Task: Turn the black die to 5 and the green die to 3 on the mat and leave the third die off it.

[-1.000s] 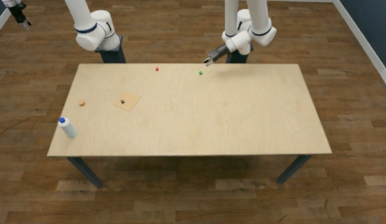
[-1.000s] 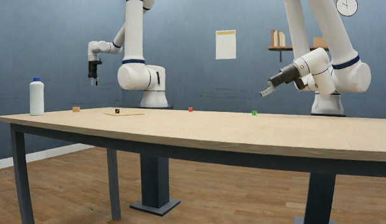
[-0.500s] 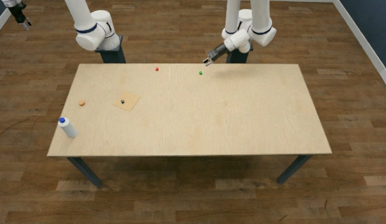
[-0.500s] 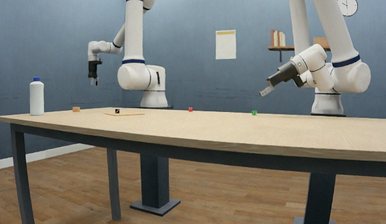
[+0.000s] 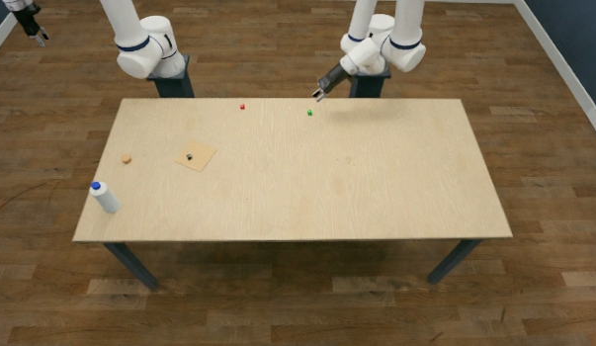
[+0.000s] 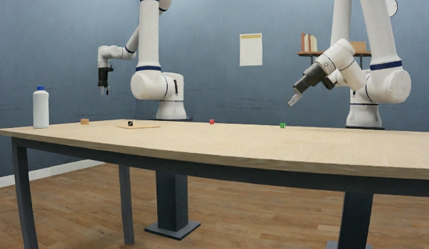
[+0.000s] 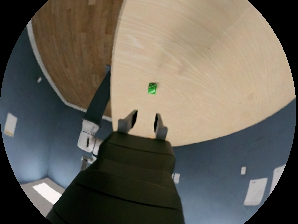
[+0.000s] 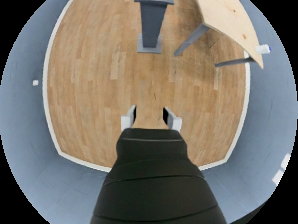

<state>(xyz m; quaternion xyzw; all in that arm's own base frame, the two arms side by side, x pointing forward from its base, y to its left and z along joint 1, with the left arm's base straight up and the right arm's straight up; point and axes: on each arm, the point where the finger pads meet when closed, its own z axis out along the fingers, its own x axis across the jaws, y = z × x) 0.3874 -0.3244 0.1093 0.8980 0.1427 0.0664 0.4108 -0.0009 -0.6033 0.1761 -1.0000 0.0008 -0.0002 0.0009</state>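
Observation:
The green die [image 5: 309, 113] [image 6: 282, 125] [image 7: 152, 88] rests on the table near the robot-side edge. The black die [image 5: 189, 157] [image 6: 130, 123] rests on the tan square mat [image 5: 203, 160] [image 6: 149, 126], near its left corner in the top view. The red die [image 5: 242, 107] [image 6: 212, 122] is off the mat, by the robot-side edge. Top numbers are too small to read surely. My left gripper [image 5: 317, 96] [image 6: 291, 104] [image 7: 146, 117] is open and empty, tilted, above and near the green die. My right gripper [image 5: 43, 41] [image 6: 104, 92] [image 8: 149, 111] is open and empty, away from the table.
A white bottle [image 5: 108, 200] [image 6: 40, 110] [image 8: 262, 49] with a blue cap stands near the table's left edge in the top view. A small orange-brown block [image 5: 127, 158] [image 6: 85, 122] lies between it and the robot-side edge, left of the mat.

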